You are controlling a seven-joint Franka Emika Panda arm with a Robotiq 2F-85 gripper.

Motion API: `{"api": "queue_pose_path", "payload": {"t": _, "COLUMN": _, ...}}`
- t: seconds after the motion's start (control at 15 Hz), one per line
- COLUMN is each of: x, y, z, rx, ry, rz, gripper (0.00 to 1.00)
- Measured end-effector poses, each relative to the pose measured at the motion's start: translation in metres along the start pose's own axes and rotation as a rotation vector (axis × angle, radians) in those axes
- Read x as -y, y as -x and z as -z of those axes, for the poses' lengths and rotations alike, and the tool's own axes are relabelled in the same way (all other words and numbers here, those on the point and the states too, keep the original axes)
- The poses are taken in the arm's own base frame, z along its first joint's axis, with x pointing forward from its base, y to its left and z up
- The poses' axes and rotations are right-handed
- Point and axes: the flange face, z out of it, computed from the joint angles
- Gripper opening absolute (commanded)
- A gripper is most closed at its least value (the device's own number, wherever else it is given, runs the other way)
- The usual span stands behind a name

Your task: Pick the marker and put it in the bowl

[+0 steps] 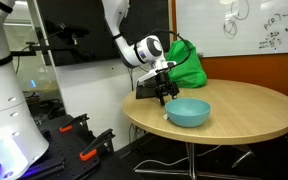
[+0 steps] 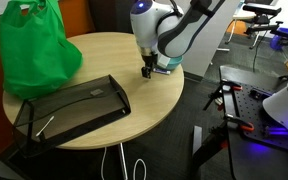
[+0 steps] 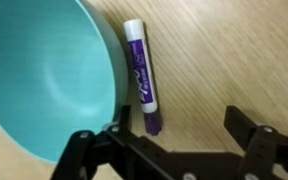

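The marker (image 3: 141, 75) is a short stick with a purple body and a white end. It lies flat on the wooden table, right beside the rim of the light teal bowl (image 3: 44, 80). The bowl also shows in an exterior view (image 1: 189, 112) near the table's edge and looks empty. My gripper (image 3: 179, 140) is open and empty, low over the table beside the bowl (image 1: 164, 95). The marker's purple end lies just inside one finger, the other finger stands well apart over bare wood. In an exterior view (image 2: 149, 70) the arm hides much of the bowl.
A bright green bag (image 1: 189, 65) (image 2: 39, 50) stands on the round wooden table (image 1: 244, 105). A black tray (image 2: 74, 108) lies next to it. The table edge is close to the bowl. Other robot hardware stands on the floor around the table.
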Motion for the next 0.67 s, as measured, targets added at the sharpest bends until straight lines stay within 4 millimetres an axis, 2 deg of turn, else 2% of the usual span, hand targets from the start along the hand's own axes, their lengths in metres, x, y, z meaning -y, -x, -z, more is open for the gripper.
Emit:
{"api": "queue_pose_path", "payload": {"t": 0.27, "x": -0.013, "y": -0.007, "z": 0.000, "rx": -0.002, "ry": 0.012, "rz": -0.021, "gripper": 1.00}}
{"api": "queue_pose_path", "payload": {"t": 0.67, "x": -0.016, "y": -0.007, "z": -0.007, "rx": 0.038, "ry": -0.076, "rz": 0.005, "gripper": 1.00}}
